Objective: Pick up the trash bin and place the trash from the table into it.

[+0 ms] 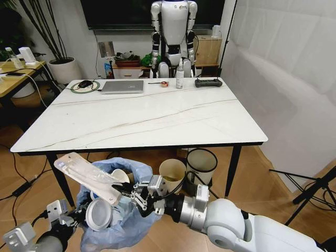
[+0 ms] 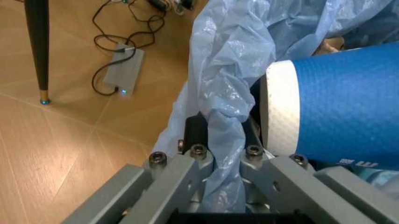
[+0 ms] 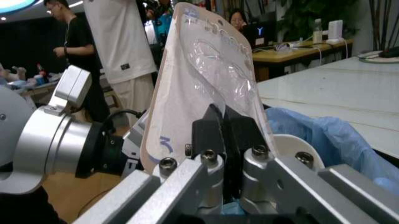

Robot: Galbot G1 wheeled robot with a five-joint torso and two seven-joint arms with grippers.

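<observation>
The trash bin [image 1: 137, 169], lined with a crinkled light-blue bag, hangs below the table's [image 1: 157, 123] front edge. My left gripper [image 1: 77, 214] is shut on the bag's rim [image 2: 237, 51] at the bin's left side. A blue paper cup [image 2: 349, 112] with a white rim lies inside the bin, next to the left gripper [image 2: 221, 135]. My right gripper [image 1: 132, 195] is shut on a pale card-backed package with a clear plastic front [image 1: 86, 176], which slants up to the left over the bin's opening. The right wrist view shows that gripper [image 3: 223, 128] pinching the package [image 3: 199, 79] beside the blue bag [image 3: 324, 135].
A cream bin [image 1: 172, 176] and a white bin with a black rim [image 1: 201, 165] stand under the table, close to my right arm. A laptop [image 1: 123, 86], a bottle [image 1: 179, 76] and a black handheld controller sit along the table's far edge. Another robot [image 1: 173, 31] stands behind it.
</observation>
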